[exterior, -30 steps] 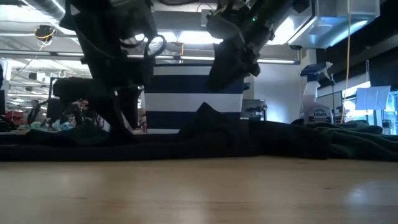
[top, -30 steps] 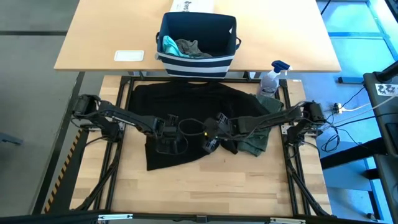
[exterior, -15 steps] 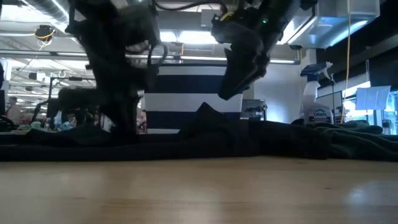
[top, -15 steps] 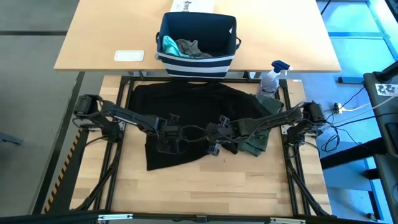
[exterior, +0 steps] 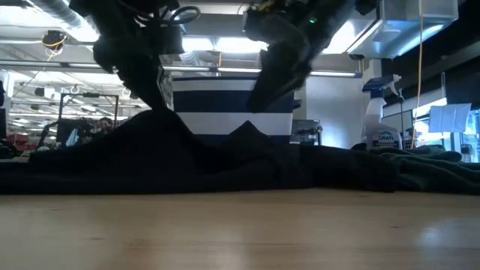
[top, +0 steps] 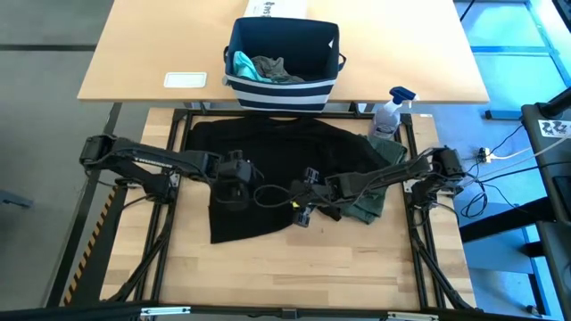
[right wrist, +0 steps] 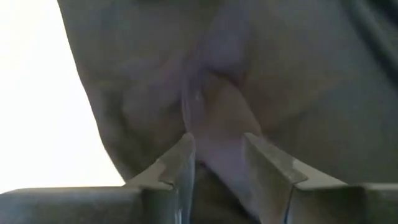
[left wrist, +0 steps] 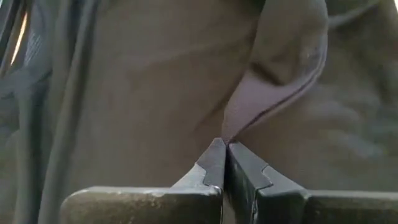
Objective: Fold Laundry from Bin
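From above, the large black cotton T-shirt [top: 277, 174] lies spread on the wooden counter [top: 294, 267], just below the navy-blue striped fabric bin [top: 283, 62]. At table height, that shirt rises in a peak. The left claw [left wrist: 224, 149] is pinched together on a shirt fold; the right claw [right wrist: 217, 152] stands apart, cloth between its fingers.

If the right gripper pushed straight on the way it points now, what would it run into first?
The black T-shirt. In the right wrist view the right gripper has its fingers apart with a raised fold of that dark cloth directly between and ahead of them, apparently very close. Beneath the cloth would be the table, though depth is hard to judge.
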Controlling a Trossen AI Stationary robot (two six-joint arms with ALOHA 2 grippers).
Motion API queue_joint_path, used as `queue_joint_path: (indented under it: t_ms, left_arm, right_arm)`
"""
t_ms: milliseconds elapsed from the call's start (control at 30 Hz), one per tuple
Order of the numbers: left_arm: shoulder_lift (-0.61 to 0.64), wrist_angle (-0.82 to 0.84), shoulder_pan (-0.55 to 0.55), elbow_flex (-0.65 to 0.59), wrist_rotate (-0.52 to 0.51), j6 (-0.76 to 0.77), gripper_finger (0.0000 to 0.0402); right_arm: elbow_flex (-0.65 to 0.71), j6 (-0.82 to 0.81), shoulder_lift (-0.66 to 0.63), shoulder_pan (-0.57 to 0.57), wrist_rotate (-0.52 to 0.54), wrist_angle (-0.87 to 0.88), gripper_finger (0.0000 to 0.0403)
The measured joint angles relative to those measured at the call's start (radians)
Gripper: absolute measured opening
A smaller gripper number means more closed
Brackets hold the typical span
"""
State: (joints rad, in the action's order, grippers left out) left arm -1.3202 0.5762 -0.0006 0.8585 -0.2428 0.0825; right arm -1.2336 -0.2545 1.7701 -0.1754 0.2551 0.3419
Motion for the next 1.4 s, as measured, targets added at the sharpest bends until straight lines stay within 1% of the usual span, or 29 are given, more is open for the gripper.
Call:
queue_joint_path:
  t_ms: [100, 267, 400, 500, 600, 667, 733, 867, 933, 1000, 1100, 1200, 1267, 1400]
  left_arm:
    - [0.022, -0.004, 0.007, 0.000, 0.012, 0.031, 0.0003]
    - [0.030, -0.010, 0.023, 0.000, 0.032, 0.057, 0.0002]
    - [0.030, -0.022, 0.034, 0.000, 0.041, 0.073, 0.0003]
    - [0.030, -0.023, 0.034, 0.000, 0.049, 0.092, 0.0004]
    - [0.037, -0.022, 0.033, 0.000, 0.051, 0.100, 0.0004]
    - [0.036, -0.022, 0.034, 0.000, 0.049, 0.102, 0.0005]
    - [0.036, -0.021, 0.033, 0.000, 0.049, 0.101, 0.0005]
    - [0.036, -0.013, 0.033, 0.000, 0.054, 0.101, 0.0005]
    - [0.036, -0.013, 0.033, 0.000, 0.055, 0.101, 0.0005]
    - [0.036, -0.011, 0.033, 0.000, 0.062, 0.099, 0.0005]
    - [0.036, -0.010, 0.033, 0.000, 0.071, 0.099, 0.0005]
    - [0.036, -0.009, 0.033, 0.000, 0.072, 0.094, 0.0005]
    - [0.036, -0.009, 0.033, 0.000, 0.072, 0.094, 0.0005]
    - [0.036, -0.008, 0.033, 0.000, 0.072, 0.092, 0.0005]
  right_arm:
    - [0.003, 0.036, 0.014, -0.001, -0.003, -0.016, 0.0165]
    - [0.001, 0.077, 0.065, -0.001, -0.003, -0.105, 0.0229]
    - [0.001, 0.109, 0.115, -0.001, 0.001, -0.163, 0.0260]
    - [0.001, 0.106, 0.143, -0.002, 0.021, -0.187, 0.0265]
    - [0.003, 0.115, 0.155, -0.002, 0.068, -0.187, 0.0261]
    - [0.000, 0.140, 0.170, -0.001, 0.109, -0.204, 0.0256]
    - [0.003, 0.178, 0.179, -0.001, 0.117, -0.186, 0.0250]
    - [0.003, 0.229, 0.199, -0.001, 0.120, -0.199, 0.0238]
    - [-0.001, 0.239, 0.211, -0.001, 0.159, -0.225, 0.0230]
    - [0.003, 0.249, 0.213, -0.002, 0.214, -0.198, 0.0220]
    - [0.001, 0.281, 0.219, -0.001, 0.257, -0.210, 0.0193]
    - [0.001, 0.308, 0.220, -0.001, 0.284, -0.210, 0.0145]
    - [0.001, 0.305, 0.210, -0.002, 0.265, -0.205, 0.0104]
    - [0.001, 0.235, 0.157, -0.002, 0.222, -0.183, 0.0020]
